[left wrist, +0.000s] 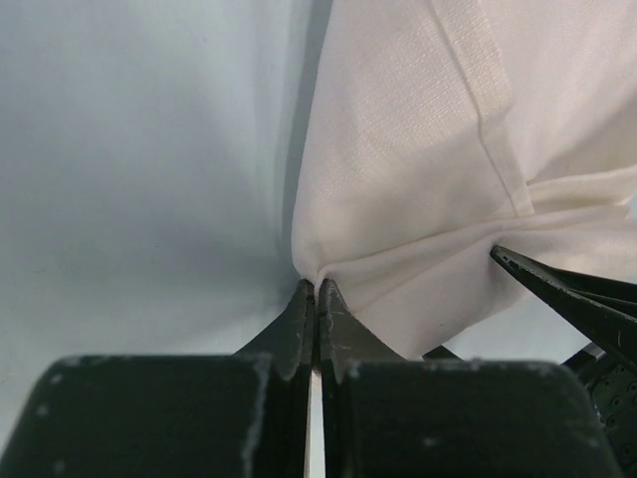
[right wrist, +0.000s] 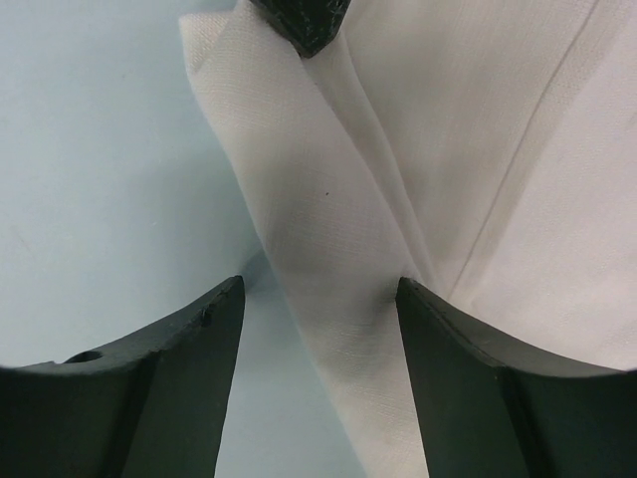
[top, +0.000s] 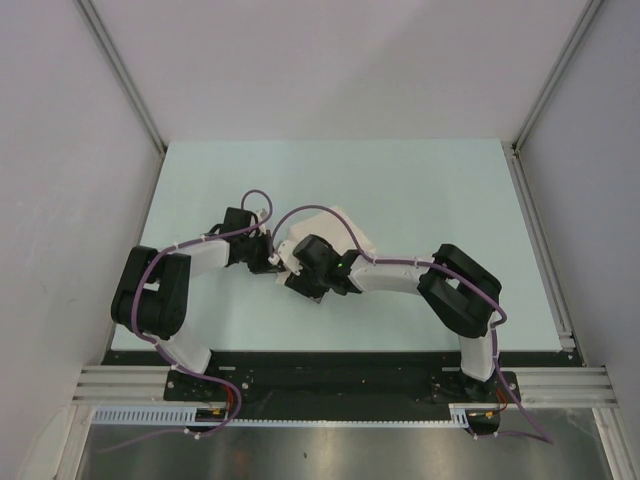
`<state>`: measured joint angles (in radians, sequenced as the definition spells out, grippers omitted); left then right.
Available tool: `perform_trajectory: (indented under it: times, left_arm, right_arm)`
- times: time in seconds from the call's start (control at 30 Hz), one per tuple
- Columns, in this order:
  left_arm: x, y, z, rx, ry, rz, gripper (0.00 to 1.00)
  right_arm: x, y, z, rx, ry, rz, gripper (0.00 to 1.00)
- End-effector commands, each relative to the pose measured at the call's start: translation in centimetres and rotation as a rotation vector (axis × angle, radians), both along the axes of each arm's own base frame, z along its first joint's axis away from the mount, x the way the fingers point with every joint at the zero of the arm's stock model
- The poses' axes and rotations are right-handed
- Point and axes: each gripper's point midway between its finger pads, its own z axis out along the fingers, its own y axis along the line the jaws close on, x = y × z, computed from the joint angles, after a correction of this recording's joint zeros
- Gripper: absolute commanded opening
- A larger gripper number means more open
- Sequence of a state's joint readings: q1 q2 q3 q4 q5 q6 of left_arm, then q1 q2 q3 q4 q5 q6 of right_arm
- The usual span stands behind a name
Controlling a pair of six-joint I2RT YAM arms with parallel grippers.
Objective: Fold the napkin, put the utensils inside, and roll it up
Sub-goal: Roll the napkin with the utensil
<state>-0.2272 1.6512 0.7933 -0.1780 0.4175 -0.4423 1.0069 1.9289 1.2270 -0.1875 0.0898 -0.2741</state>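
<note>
Left end effector (left wrist: 316, 287): jaws shut tight, pinching a gathered point on the edge of the napkin (left wrist: 418, 149); cloth puckered into the tips.

Right end effector (right wrist: 318, 287): jaws parted wide, holding nothing. It stood astride a folded band of the same cloth, one finger on each side, neither seen to touch it.

Napkin: white, bunched and partly folded. It lay about the middle of the surface (top: 430, 190), a little toward the left edge, and was largely hidden under both wrists in the overhead view. The visible bulk spread from the end effectors toward the far right corner.

Governing relation: the folded band ran lengthwise away from the right end effector, through its gap and up to the tip of the left one. Its long axis therefore lay across the line between the right fingers. Both end effectors were at the cloth and close together; the left had hold, the right was directly over the band.

Knife: not made out in any view; whether it lay under the cloth could not be told.

Judgement: folding unfinished; closing the right jaws would probably catch the band.
</note>
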Motion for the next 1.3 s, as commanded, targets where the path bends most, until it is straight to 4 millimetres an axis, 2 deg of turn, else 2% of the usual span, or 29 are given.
perform_trajectory:
  times: [0.0, 0.3, 0.57, 0.7, 0.83, 0.87, 1.0, 1.07, 1.1, 1.2, 1.23, 1.27]
  left_arm:
    - [-0.7, -0.1, -0.8, 0.020, 0.024, -0.034, 0.00]
    - [-0.8, -0.1, -0.8, 0.018, 0.028, -0.034, 0.00]
    - [-0.7, -0.1, -0.8, 0.016, 0.026, -0.033, 0.00]
    - [-0.7, -0.2, -0.8, 0.013, 0.024, -0.033, 0.00]
    - [-0.7, -0.2, -0.7, 0.011, 0.023, -0.032, 0.00]
    - [-0.6, -0.2, -0.6, 0.010, 0.017, -0.032, 0.00]
    - [-0.3, -0.6, 0.0, -0.014, -0.007, -0.031, 0.00]
    - [-0.2, -0.9, 0.3, -0.038, -0.020, -0.034, 0.02]
    - [0.1, -1.1, 0.8, -0.049, -0.037, -0.026, 0.05]
    - [0.8, -0.9, 1.9, -0.051, -0.083, 0.005, 0.36]
    - [1.0, -0.7, 2.2, -0.044, -0.099, 0.018, 0.50]
    - [1.2, -0.5, 2.4, -0.037, -0.114, 0.030, 0.54]
  right_arm:
    - [0.9, 1.3, 2.0, 0.033, -0.067, 0.024, 0.68]
    - [2.0, 2.2, 3.2, 0.054, -0.124, 0.029, 0.72]
    - [2.5, 3.1, 2.4, 0.091, -0.072, 0.041, 0.71]
    - [2.6, 2.8, 1.3, 0.096, -0.020, 0.040, 0.68]
    - [1.5, 2.0, 0.0, 0.081, 0.067, 0.051, 0.60]
    - [1.4, 1.8, -0.3, 0.077, 0.082, 0.049, 0.55]
    - [0.4, 0.8, -1.4, 0.069, 0.192, 0.033, 0.44]
    - [-0.9, 0.3, -2.1, 0.064, 0.278, 0.047, 0.37]
    - [-1.3, 0.1, -2.3, 0.061, 0.308, 0.049, 0.35]
    - [-3.2, -0.6, -2.7, 0.060, 0.429, 0.056, 0.28]
    - [-3.7, -0.7, -2.7, 0.070, 0.471, 0.056, 0.26]
    - [-3.9, -0.8, -2.6, 0.073, 0.496, 0.051, 0.25]
